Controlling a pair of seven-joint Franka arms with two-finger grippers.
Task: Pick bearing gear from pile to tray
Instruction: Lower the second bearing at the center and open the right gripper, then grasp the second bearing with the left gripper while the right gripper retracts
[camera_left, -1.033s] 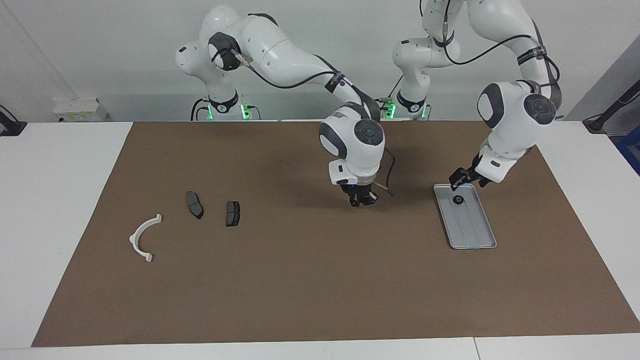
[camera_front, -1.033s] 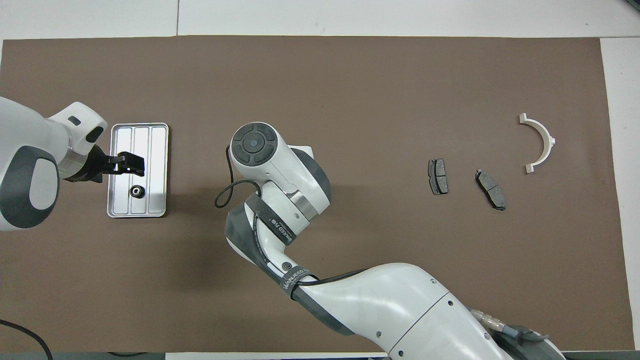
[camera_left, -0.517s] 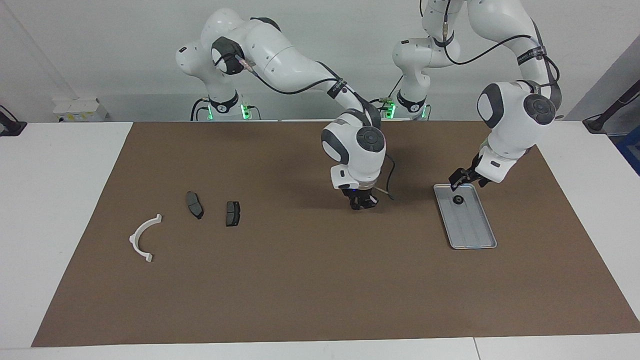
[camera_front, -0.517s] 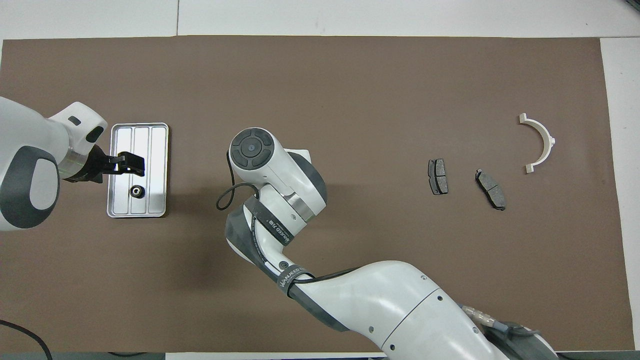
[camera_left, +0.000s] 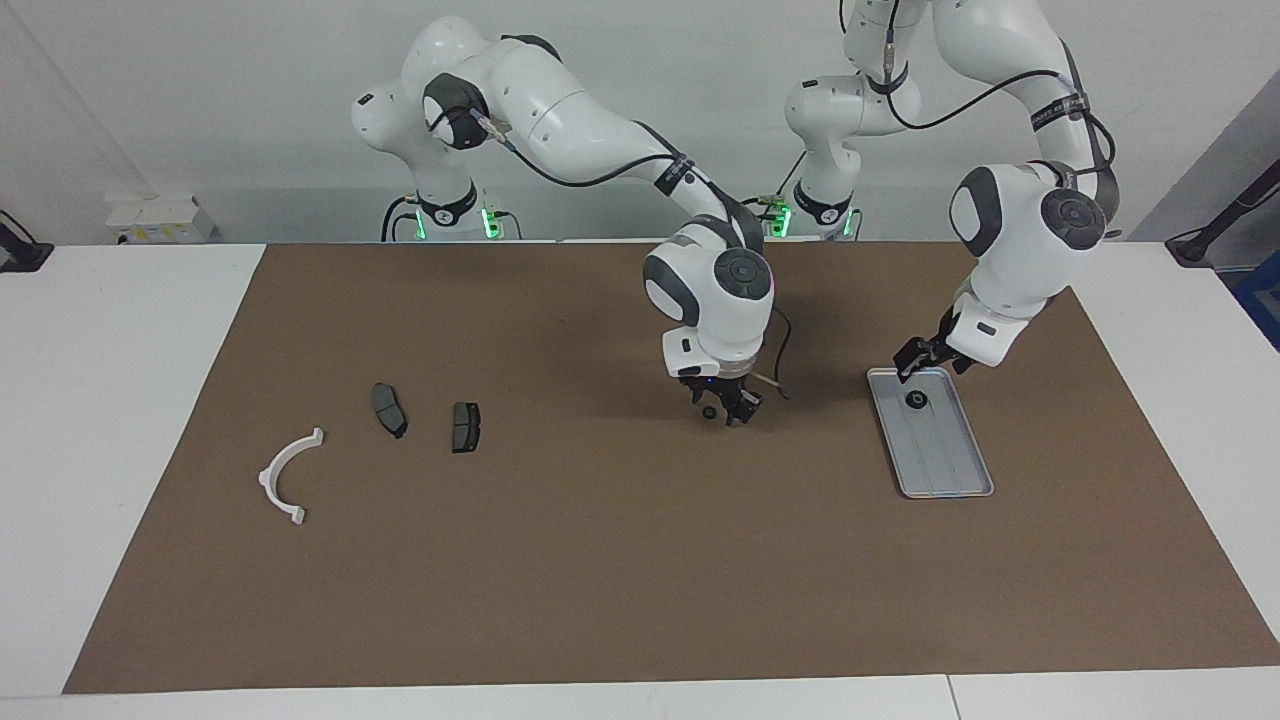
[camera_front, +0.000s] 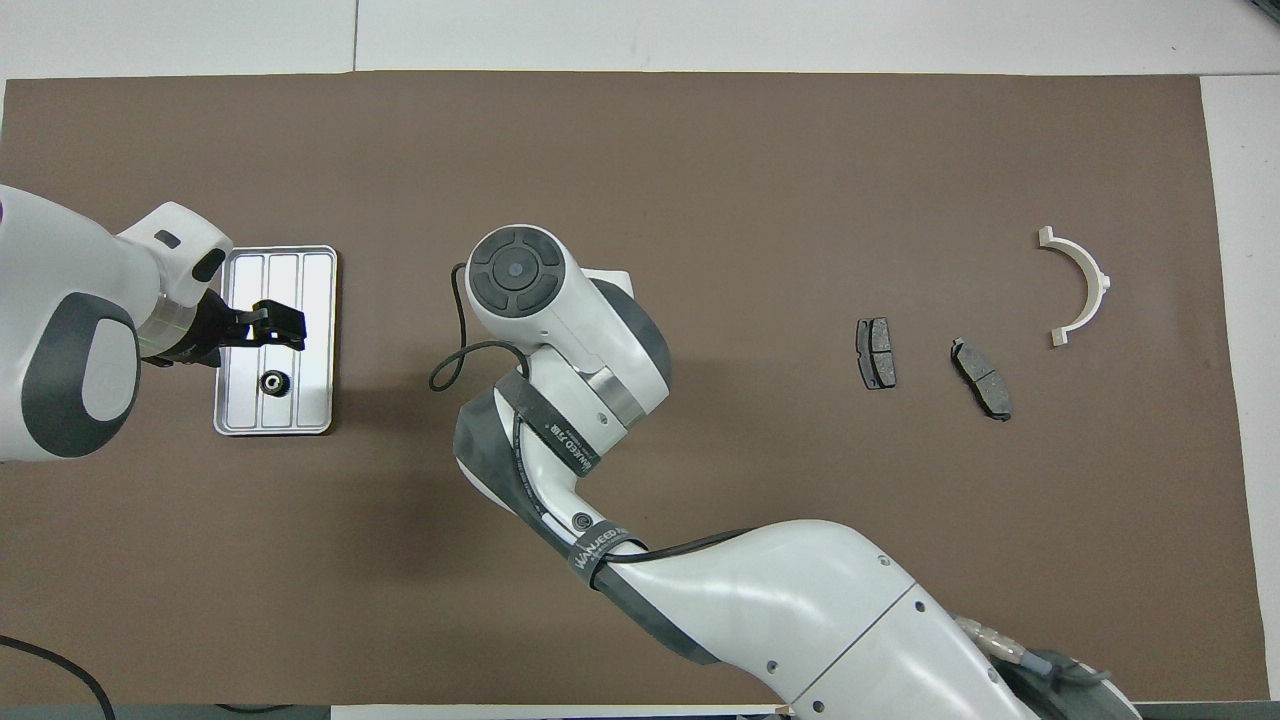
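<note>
one bearing gear (camera_left: 914, 400) is seen laid in the tray (camera_left: 945, 482), below the released left pincer (camera_left: 934, 362); a second small black piece (camera_left: 709, 412), judged still undelivered, is framed on the counter (camera_left: 600, 560) by the opened right pincer (camera_left: 724, 408).

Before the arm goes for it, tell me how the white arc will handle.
The white arc looks like thin plastic: probably light, fairly stiff. Lying flat on the brown mat, it should slide or pivot when pushed, not roll. Its narrow band may slip from a grip.
</note>
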